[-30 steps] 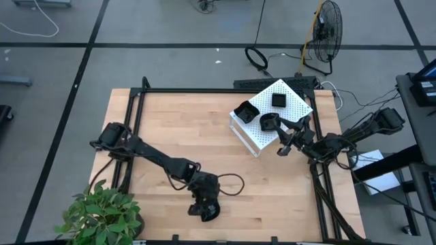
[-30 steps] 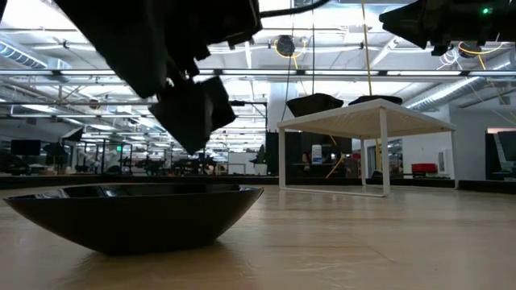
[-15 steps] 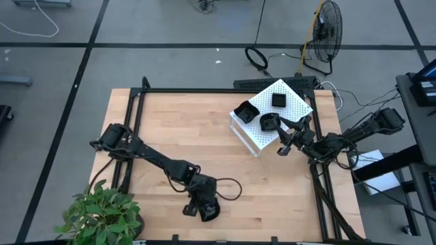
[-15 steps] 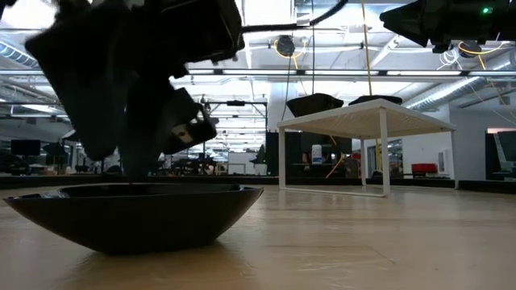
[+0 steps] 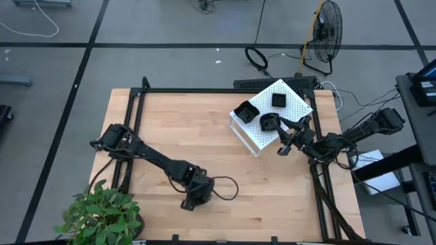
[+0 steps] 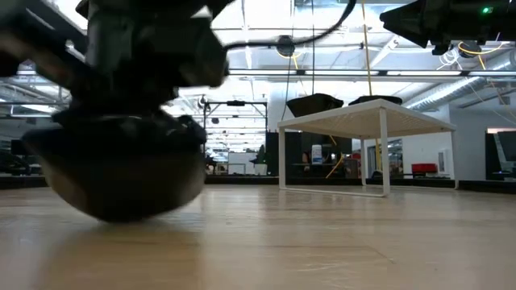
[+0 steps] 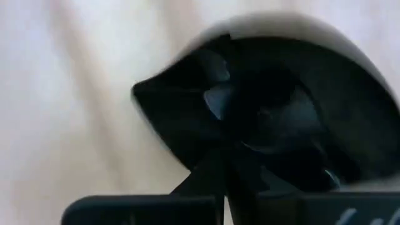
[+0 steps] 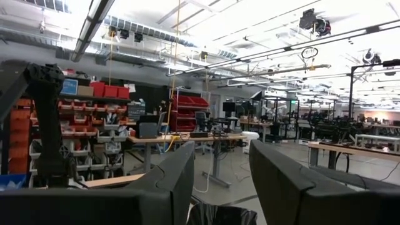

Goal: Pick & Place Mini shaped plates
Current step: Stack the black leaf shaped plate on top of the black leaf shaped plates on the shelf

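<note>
A small glossy black plate [image 7: 312,87] with a pointed end [image 7: 139,95] is near the table's front, and my left gripper [image 5: 193,197] is shut on it. In the low view the plate [image 6: 121,181] shows blurred under the gripper, low over the wood. At the far right stands the white perforated box [image 5: 289,109], with three more black plates [image 5: 245,111] [image 5: 278,100] [image 5: 270,122] resting on its top. My right gripper [image 5: 285,141] hovers open at the box's near right corner and touches nothing. One of these plates [image 8: 222,215] shows below its fingers. My left gripper pinches the plate's rim [image 7: 215,159] between its two shut fingers [image 7: 206,187], on the side nearest the wrist. The fingers come from above, slanting down. Whether the plate's underside [image 6: 121,213] rests on the table or is just clear of it, I cannot tell.
A potted green plant [image 5: 102,214] stands at the near left corner, close to the left arm. A black frame [image 5: 136,95] runs round the table's edges. Bare wood [image 5: 204,136] lies between the two arms.
My left gripper has come down onto the plate and shut on its rim. It has then gone a little toward the table's far and left edges. The plate, which lay flat and wide in the low view, has moved with it and shows narrower and higher.
</note>
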### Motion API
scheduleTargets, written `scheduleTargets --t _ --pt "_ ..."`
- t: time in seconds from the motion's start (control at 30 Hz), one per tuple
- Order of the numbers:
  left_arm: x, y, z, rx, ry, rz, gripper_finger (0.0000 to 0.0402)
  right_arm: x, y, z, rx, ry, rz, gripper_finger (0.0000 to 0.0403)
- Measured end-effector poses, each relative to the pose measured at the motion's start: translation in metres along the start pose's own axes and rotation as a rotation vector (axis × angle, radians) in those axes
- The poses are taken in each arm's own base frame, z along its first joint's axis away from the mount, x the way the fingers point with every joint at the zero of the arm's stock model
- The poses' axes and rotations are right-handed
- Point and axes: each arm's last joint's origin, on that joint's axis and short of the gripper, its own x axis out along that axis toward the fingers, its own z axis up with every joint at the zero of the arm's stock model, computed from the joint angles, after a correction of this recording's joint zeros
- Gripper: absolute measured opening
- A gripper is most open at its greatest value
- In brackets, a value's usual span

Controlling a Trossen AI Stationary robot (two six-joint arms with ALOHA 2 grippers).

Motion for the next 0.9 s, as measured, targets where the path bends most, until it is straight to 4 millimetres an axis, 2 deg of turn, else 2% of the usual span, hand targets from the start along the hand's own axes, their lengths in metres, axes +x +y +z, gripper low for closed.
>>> scheduleTargets --t 0.33,0.47,0.6,0.67,0.8,0.9 --pt "-0.015 0.022 -0.008 -0.042 0.104 0.292 0.0022 0.0 0.0 0.0 0.03 0.002 0.002 0.0141" --pt "-0.036 0.025 -0.005 -0.053 0.1 0.448 0.0005 0.0 0.0 -0.001 0.04 0.004 0.003 0.0141" --pt "-0.054 0.022 -0.003 -0.101 0.057 0.475 0.0013 0.0 0.0 -0.001 0.047 0.004 0.003 0.0141" --pt "-0.063 0.02 -0.002 -0.18 0.009 0.472 0.0026 0.0 0.0 -0.001 0.045 0.004 0.004 0.0141" --pt "-0.073 0.023 -0.003 -0.492 -0.065 0.454 0.0063 0.0 0.0 -0.001 0.044 0.004 0.003 0.0141" --pt "-0.07 0.026 -0.003 -0.561 -0.06 0.415 0.01 0.0 0.0 -0.001 0.048 0.004 0.003 0.0141"
